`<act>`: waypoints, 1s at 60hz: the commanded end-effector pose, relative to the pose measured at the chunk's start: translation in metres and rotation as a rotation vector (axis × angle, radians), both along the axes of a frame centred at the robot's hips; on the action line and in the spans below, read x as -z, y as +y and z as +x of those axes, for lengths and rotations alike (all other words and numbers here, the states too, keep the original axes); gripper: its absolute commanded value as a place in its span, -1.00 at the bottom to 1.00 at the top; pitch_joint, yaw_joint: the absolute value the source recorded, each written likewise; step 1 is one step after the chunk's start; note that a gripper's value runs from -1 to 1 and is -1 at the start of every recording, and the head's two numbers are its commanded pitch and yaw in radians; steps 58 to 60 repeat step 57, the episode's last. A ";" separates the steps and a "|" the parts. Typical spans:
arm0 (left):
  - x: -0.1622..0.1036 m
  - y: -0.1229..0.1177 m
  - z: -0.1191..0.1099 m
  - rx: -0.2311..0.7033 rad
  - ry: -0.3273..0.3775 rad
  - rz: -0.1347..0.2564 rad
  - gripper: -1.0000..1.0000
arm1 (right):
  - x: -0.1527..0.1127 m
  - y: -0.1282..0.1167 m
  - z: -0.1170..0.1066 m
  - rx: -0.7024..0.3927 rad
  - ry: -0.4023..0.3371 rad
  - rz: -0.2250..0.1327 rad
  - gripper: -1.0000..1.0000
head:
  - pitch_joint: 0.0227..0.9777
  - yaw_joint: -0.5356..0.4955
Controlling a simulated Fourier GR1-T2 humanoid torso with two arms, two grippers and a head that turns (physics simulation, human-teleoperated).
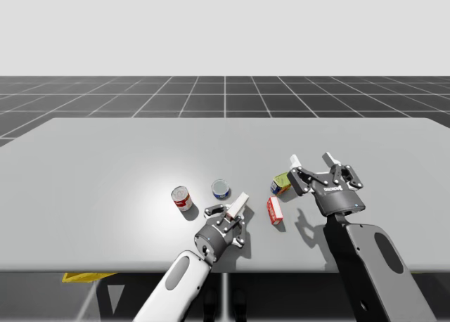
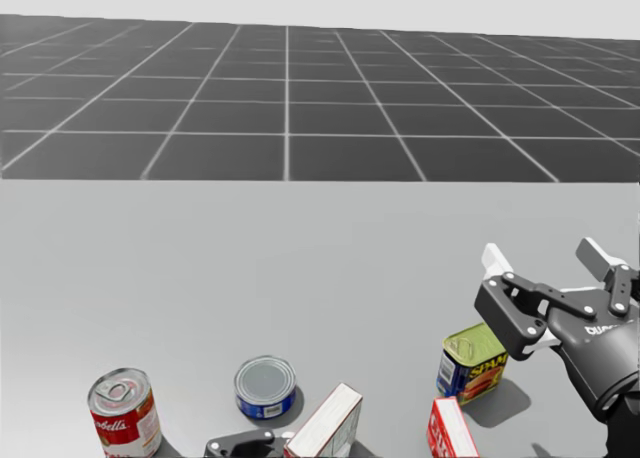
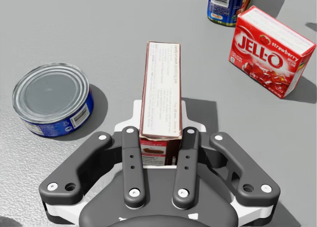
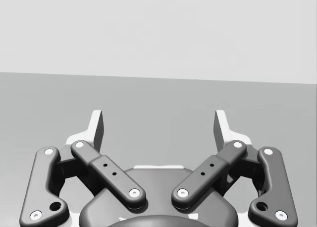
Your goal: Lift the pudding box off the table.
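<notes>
The pudding box [image 3: 161, 83], a narrow brown and white carton, stands on end between the fingers of my left gripper [image 3: 161, 134], which is shut on its lower part from both sides. In the high view the pudding box [image 1: 238, 205] sticks up and away from my left gripper [image 1: 228, 218] near the table's front edge. It also rises at the lower edge of the head view as a tilted box [image 2: 326, 424]. My right gripper [image 4: 158, 130] is open with nothing between its fingers; it hovers [image 1: 313, 165] to the right, just behind a yellow and blue tin [image 1: 281, 183].
A red gelatin box [image 1: 275, 210] lies right of the pudding box. A low blue can [image 1: 221, 189] and a red and white can [image 1: 182, 197] stand to its left. The grey table [image 1: 105, 160] is wide and bare further back.
</notes>
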State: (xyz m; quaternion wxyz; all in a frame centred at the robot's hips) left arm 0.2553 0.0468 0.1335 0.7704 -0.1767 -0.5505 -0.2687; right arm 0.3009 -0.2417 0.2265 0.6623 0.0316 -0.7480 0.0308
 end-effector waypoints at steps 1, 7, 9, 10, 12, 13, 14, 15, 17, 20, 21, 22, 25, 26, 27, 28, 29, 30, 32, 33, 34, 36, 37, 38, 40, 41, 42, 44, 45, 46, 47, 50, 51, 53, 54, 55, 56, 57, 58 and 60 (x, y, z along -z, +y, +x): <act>0.004 -0.006 -0.005 0.077 0.012 0.003 0.99 | 0.001 0.000 0.000 0.002 0.002 0.002 -1.00 | -0.08 -0.10; 0.000 -0.007 -0.006 0.073 0.003 -0.007 1.00 | 0.001 -0.001 0.001 0.002 0.003 0.002 -1.00 | -0.09 -0.11; -0.003 -0.008 -0.007 0.073 -0.004 -0.012 0.99 | 0.001 -0.001 0.001 0.002 0.002 0.001 -1.00 | -0.09 -0.11; -0.006 -0.008 -0.007 0.073 -0.010 -0.014 0.98 | 0.001 -0.001 0.001 0.002 0.003 0.001 -1.00 | -0.09 -0.11; -0.014 -0.009 -0.010 0.073 -0.031 -0.024 0.99 | 0.001 -0.001 0.000 0.001 0.002 0.002 -1.00 | -0.09 -0.11; -0.017 -0.009 -0.011 0.075 -0.038 -0.026 0.97 | 0.001 -0.001 0.000 0.001 0.002 0.002 -1.00 | -0.09 -0.11; -0.022 -0.009 -0.013 0.078 -0.049 -0.031 0.98 | 0.001 -0.001 0.001 0.002 0.003 0.002 -1.00 | -0.09 -0.10; -0.025 -0.009 -0.014 0.078 -0.053 -0.034 0.98 | 0.001 -0.001 0.001 0.001 0.003 0.002 -1.00 | -0.09 -0.10; -0.031 -0.009 -0.015 0.081 -0.060 -0.036 0.99 | 0.001 -0.001 0.001 0.001 0.004 0.002 -1.00 | -0.10 -0.10; -0.047 -0.010 -0.018 0.081 -0.087 -0.043 0.97 | 0.001 -0.002 0.001 0.001 0.003 0.003 -1.00 | -0.10 -0.09; -0.050 -0.010 -0.018 0.080 -0.092 -0.045 0.97 | 0.001 -0.002 0.001 0.001 0.003 0.003 -1.00 | -0.11 -0.09; -0.052 -0.010 -0.018 0.079 -0.093 -0.044 0.97 | 0.001 -0.002 0.001 0.001 0.003 0.004 -1.00 | -0.11 -0.09; -0.065 -0.009 -0.017 0.079 -0.106 -0.051 0.95 | 0.001 -0.002 0.001 0.001 0.003 0.004 -1.00 | -0.12 -0.09; -0.070 -0.009 -0.017 0.078 -0.114 -0.054 0.96 | 0.001 -0.003 0.001 0.001 0.003 0.005 -1.00 | -0.12 -0.09; -0.072 -0.009 -0.016 0.077 -0.118 -0.054 0.96 | 0.001 -0.003 0.001 0.001 0.003 0.005 -1.00 | -0.12 -0.09; -0.074 -0.009 -0.016 0.076 -0.121 -0.054 0.95 | 0.001 -0.003 0.001 0.001 0.003 0.005 -1.00 | -0.12 -0.09; -0.078 -0.009 -0.014 0.077 -0.128 -0.052 0.96 | 0.001 -0.003 0.001 0.002 0.003 0.005 -1.00 | -0.12 -0.09; -0.082 -0.009 -0.013 0.078 -0.135 -0.053 0.96 | 0.001 -0.003 0.001 0.002 0.003 0.005 -1.00 | -0.12 -0.09; -0.086 -0.009 -0.012 0.079 -0.139 -0.058 0.95 | 0.001 -0.003 0.001 0.002 0.004 0.005 -1.00 | -0.12 -0.10; -0.088 -0.008 -0.011 0.078 -0.145 -0.056 0.96 | 0.001 -0.003 0.001 0.002 0.003 0.006 -1.00 | -0.12 -0.10; -0.092 -0.008 -0.010 0.077 -0.157 -0.052 0.95 | 0.001 -0.003 0.001 0.003 0.003 0.005 -1.00 | -0.12 -0.10; -0.097 -0.008 -0.008 0.076 -0.167 -0.054 0.95 | 0.001 -0.003 0.001 0.003 0.003 0.006 -1.00 | -0.12 -0.10; -0.102 -0.008 -0.007 0.078 -0.175 -0.060 0.95 | 0.001 -0.003 0.001 0.003 0.003 0.005 -1.00 | -0.12 -0.10; -0.108 -0.008 -0.005 0.078 -0.185 -0.062 0.95 | 0.001 -0.003 0.002 0.003 0.003 0.004 -1.00 | -0.12 -0.10; -0.116 -0.008 -0.003 0.076 -0.203 -0.063 0.97 | 0.001 -0.003 0.002 0.003 0.004 0.006 -1.00 | -0.13 -0.10; -0.121 -0.008 -0.002 0.078 -0.212 -0.068 0.95 | 0.001 -0.003 0.002 0.003 0.004 0.006 -1.00 | -0.13 -0.09; -0.124 -0.008 -0.001 0.080 -0.216 -0.069 0.96 | 0.001 -0.003 0.002 0.003 0.003 0.005 -1.00 | -0.13 -0.09; -0.130 -0.008 0.000 0.082 -0.224 -0.074 0.96 | 0.001 -0.003 0.002 0.004 0.003 0.005 -1.00 | -0.13 -0.09; -0.139 -0.008 0.002 0.084 -0.232 -0.085 0.96 | 0.001 -0.003 0.002 0.004 0.003 0.005 -1.00 | -0.13 -0.09; -0.142 -0.008 0.002 0.083 -0.238 -0.086 0.97 | 0.001 -0.003 0.002 0.003 0.004 0.005 -1.00 | -0.13 -0.09; -0.146 -0.008 0.003 0.082 -0.248 -0.087 0.96 | 0.001 -0.003 0.002 0.004 0.004 0.005 -1.00 | -0.13 -0.09; -0.158 -0.008 0.005 0.084 -0.277 -0.092 0.96 | 0.001 -0.003 0.002 0.004 0.004 0.005 -1.00 | -0.13 -0.10; -0.165 -0.008 0.006 0.083 -0.290 -0.095 0.97 | 0.001 -0.003 0.002 0.003 0.003 0.004 -1.00 | -0.13 -0.10; -0.175 -0.008 0.008 0.082 -0.310 -0.102 0.97 | 0.001 -0.003 0.001 0.003 0.003 0.004 -1.00 | -0.13 -0.10; -0.178 -0.008 0.008 0.084 -0.317 -0.102 0.97 | 0.001 -0.003 0.001 0.003 0.003 0.004 -1.00 | -0.13 -0.10; -0.181 -0.008 0.009 0.084 -0.325 -0.102 0.97 | 0.001 -0.003 0.002 0.003 0.003 0.003 -1.00 | -0.13 -0.10; -0.184 -0.008 0.009 0.083 -0.332 -0.103 0.96 | 0.001 -0.003 0.002 0.003 0.003 0.002 -1.00 | -0.13 -0.10; -0.190 -0.008 0.010 0.083 -0.344 -0.109 0.96 | 0.001 -0.003 0.001 0.003 0.003 0.001 -1.00 | -0.13 -0.10; -0.190 -0.008 0.010 0.083 -0.344 -0.109 0.96 | 0.001 -0.003 0.001 0.003 0.003 0.001 -1.00 | -0.13 -0.10; -0.190 -0.008 0.010 0.083 -0.344 -0.109 0.96 | 0.001 -0.003 0.001 0.003 0.003 0.001 -1.00 | -0.13 -0.10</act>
